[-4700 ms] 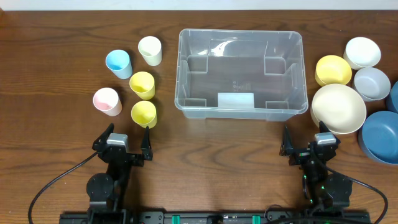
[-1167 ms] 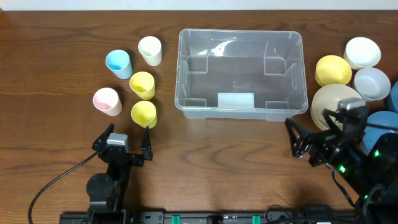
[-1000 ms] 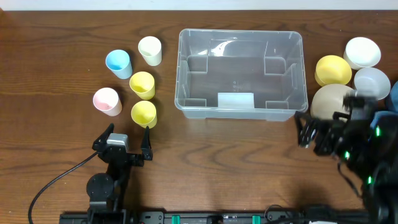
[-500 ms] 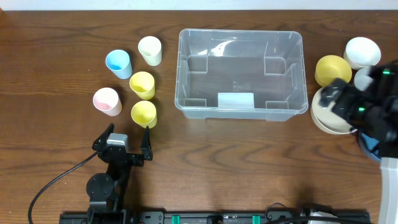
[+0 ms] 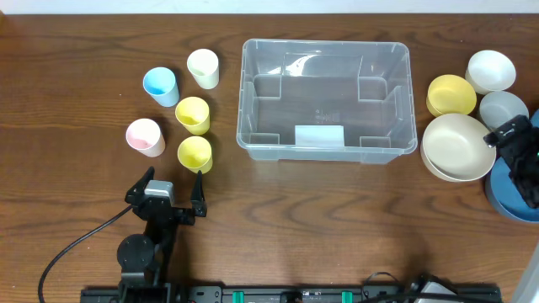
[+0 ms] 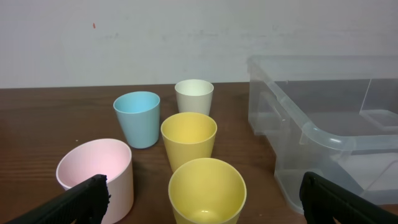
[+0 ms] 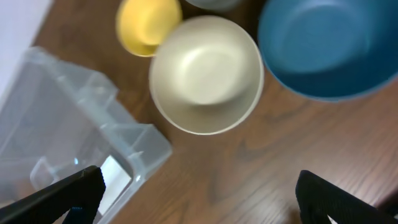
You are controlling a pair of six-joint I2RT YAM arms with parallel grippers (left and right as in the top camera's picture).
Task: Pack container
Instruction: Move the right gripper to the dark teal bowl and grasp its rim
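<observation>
The container (image 5: pixel 327 44) is a large clear bin at the table's middle back, with nothing in it but a white label on its floor. It also shows in the left wrist view (image 6: pixel 323 134) and the right wrist view (image 7: pixel 68 118). My left gripper (image 5: pixel 174 181) is open and empty at the front left, with its fingers (image 6: pixel 202 202) pointing forward just short of a near yellow cup (image 6: pixel 207 190). My right gripper (image 5: pixel 515 139) is open and empty at the far right, raised above the bowls. Its fingers (image 7: pixel 199 199) frame bare wood below a cream bowl (image 7: pixel 206 73).
Several cups stand left of the bin: blue (image 5: pixel 160 84), cream (image 5: pixel 203 67), two yellow (image 5: pixel 192 114) (image 5: pixel 195 153), pink (image 5: pixel 144 136). Right of it are a yellow bowl (image 5: pixel 451 94), a white bowl (image 5: pixel 491 70), a grey bowl (image 5: pixel 503 108), the large cream bowl (image 5: pixel 458 146) and a blue bowl (image 5: pixel 509 185).
My right arm has lifted from its rest at the front right and swung back and right, over the bowls. The left arm and all objects have not moved.
</observation>
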